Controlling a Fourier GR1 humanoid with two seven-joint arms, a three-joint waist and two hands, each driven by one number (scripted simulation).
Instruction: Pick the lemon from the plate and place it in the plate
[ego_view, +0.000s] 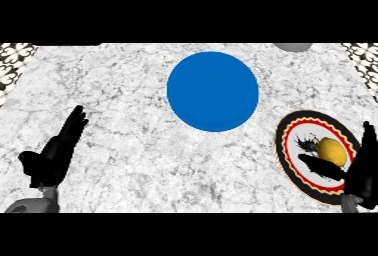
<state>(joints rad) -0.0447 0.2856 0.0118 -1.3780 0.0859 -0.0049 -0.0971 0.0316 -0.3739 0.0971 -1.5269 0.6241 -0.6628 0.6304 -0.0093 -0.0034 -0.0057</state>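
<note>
A yellow lemon (333, 151) lies on a patterned plate (293, 131) with a black, red and white rim at the right of the marble counter. My right hand (365, 165) is right beside it, fingers straight along the plate's right side and thumb reaching across the plate just below the lemon; it is open. A plain blue plate (212, 91) sits at the centre back with nothing on it. My left hand (57, 150) rests open at the lower left, fingers pointing up, far from both plates.
Part of a grey round object (294, 47) shows at the counter's back edge, right of centre. Patterned tile shows past the counter's left and right back corners.
</note>
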